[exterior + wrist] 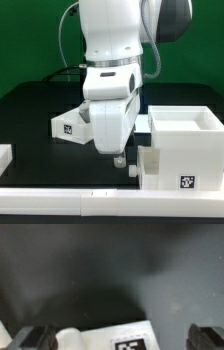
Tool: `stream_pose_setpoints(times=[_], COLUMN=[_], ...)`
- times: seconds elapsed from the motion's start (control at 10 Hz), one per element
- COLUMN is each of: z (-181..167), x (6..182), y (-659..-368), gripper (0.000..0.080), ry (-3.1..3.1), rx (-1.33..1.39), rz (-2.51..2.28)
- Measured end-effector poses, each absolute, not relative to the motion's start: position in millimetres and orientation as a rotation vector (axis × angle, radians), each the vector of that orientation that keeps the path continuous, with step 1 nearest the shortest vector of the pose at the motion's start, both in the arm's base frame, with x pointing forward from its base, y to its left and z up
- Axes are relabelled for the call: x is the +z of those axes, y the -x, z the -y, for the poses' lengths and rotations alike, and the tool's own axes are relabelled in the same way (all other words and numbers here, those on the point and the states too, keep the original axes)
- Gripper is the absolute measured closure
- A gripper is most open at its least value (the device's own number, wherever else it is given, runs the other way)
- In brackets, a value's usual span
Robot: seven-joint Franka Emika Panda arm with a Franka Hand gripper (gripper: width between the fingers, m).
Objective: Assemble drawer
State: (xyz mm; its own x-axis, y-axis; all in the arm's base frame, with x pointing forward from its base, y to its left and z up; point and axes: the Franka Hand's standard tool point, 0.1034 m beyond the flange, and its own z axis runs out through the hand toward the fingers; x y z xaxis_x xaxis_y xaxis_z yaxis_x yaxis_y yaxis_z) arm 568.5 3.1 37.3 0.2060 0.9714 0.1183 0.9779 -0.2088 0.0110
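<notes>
The drawer's parts are spread over the black table. Its large hollow casing (186, 124) stands at the exterior view's right. At the casing's left side sits a smaller box tray (170, 168) with a tag, its knob (133, 170) facing my gripper. A second tray (68, 123) lies behind the arm on the left. My gripper (121, 158) points down just beside the front tray and is open, holding nothing. In the wrist view a white tagged tray part (125, 336) with a rounded knob (68, 336) shows between the spread fingers (34, 337) of the gripper (120, 340).
A long white rail (60, 196) runs along the table's front edge. A white piece (5, 155) is cut off at the exterior view's far left. Cables trail behind the arm.
</notes>
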Motion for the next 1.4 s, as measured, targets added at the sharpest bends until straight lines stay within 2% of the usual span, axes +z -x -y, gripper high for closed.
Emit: stream_pose_setpoints(times=[0.3,0.6,1.1,1.4], z=[-5,-9,-38,-19], x=[34.6,17.8,23.6,26.1], y=[-567,-555,-551,-553], gripper=[0.0150,0.0150,0.0150,0.0150], ry=[2.379,2.368,2.467,2.484], rx=[-0.151,-0.129,-0.127,-0.127], rz=[1.936,1.908,1.797,1.790])
